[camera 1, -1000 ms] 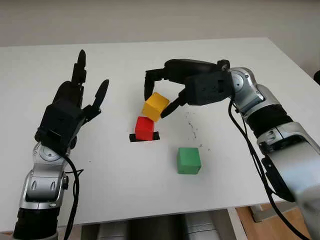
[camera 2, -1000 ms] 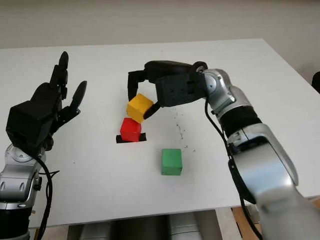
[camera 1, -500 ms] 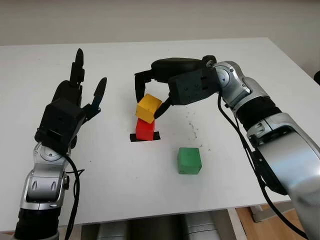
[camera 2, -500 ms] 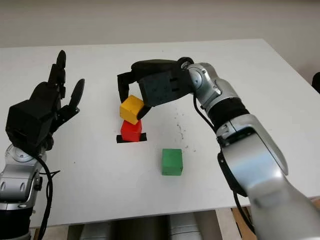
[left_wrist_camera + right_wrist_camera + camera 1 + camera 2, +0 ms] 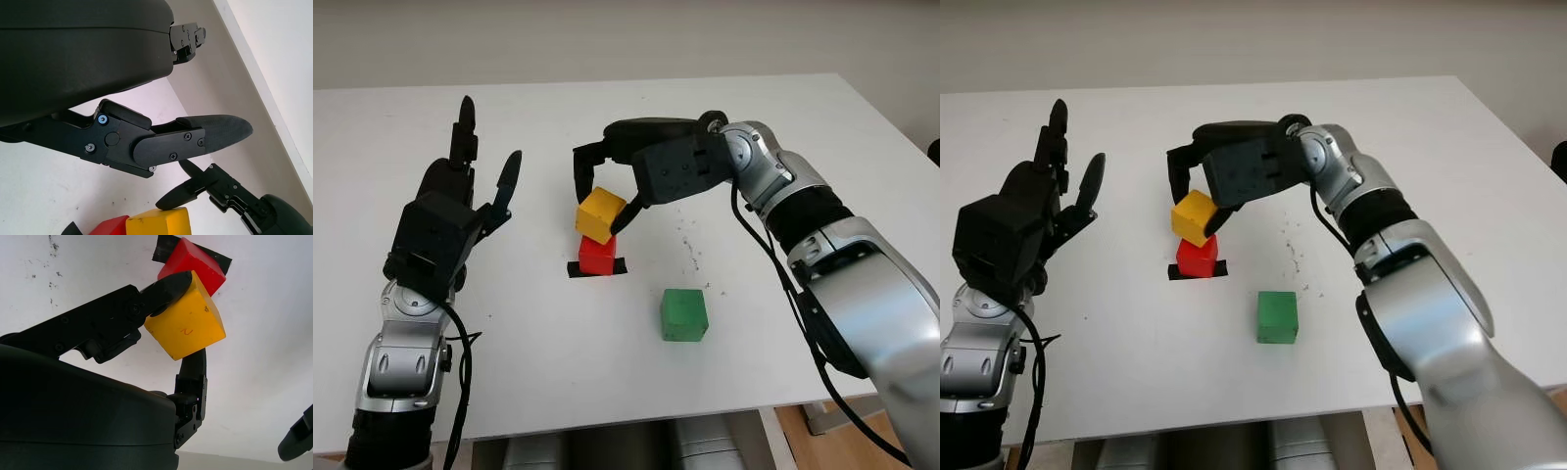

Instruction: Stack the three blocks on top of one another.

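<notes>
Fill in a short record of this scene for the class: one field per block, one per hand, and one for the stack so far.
yellow block: tilted, gripped in the right hand, just above the red one
red block: on a black mark on the table
green block: alone on the table, nearer the robot
right hand: shut on the yellow block
left hand: open, raised above the table's left part
stack: not yet built
</notes>
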Motion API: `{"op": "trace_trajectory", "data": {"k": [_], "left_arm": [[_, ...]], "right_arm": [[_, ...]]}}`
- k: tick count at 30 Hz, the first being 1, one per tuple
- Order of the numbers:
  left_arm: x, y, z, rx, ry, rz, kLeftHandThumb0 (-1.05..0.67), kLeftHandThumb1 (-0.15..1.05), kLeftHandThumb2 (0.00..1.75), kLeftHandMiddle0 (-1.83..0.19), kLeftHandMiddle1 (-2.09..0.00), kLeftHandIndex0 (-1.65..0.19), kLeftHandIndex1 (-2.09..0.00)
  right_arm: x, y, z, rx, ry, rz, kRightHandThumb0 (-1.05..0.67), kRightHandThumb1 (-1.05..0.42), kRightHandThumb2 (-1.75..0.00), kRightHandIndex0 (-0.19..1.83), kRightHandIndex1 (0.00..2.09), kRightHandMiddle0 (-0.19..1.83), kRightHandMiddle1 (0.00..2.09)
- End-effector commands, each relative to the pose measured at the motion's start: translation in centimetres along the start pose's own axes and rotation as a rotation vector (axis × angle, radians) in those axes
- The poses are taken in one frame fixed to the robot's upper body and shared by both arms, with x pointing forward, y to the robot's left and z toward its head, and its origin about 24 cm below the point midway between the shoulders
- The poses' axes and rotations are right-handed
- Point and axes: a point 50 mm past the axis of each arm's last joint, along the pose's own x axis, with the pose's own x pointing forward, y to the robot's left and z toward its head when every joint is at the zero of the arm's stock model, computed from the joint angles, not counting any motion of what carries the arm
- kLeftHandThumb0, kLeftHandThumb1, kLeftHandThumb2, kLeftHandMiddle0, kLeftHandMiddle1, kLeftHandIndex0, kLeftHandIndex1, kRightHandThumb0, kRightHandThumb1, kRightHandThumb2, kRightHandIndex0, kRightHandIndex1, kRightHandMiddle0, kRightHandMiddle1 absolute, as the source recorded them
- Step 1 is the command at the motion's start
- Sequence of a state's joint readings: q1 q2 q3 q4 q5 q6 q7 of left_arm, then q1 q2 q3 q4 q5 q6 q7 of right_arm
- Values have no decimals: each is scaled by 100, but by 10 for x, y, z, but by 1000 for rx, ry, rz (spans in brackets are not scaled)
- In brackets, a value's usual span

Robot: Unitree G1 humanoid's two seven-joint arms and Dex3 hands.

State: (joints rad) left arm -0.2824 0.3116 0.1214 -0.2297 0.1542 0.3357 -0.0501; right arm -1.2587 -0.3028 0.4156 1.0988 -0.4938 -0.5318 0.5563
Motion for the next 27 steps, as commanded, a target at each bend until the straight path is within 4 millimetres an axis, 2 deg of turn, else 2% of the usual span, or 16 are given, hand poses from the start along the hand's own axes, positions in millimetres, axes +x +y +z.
{"op": "trace_trajectory", "data": {"k": [1, 27], "left_arm": [[-2, 1, 2, -11, -10, 12, -78, 105, 59, 19, 0, 19, -2], [-4, -1, 1, -3, -13, 27, -77, 105, 59, 19, -1, 19, -5]], "right_arm": [[0, -12, 8, -33, -27, -27, -39, -93, -5, 27, 7, 40, 157], [5, -4, 9, -56, -24, 15, -41, -94, -5, 27, 5, 40, 159]]}}
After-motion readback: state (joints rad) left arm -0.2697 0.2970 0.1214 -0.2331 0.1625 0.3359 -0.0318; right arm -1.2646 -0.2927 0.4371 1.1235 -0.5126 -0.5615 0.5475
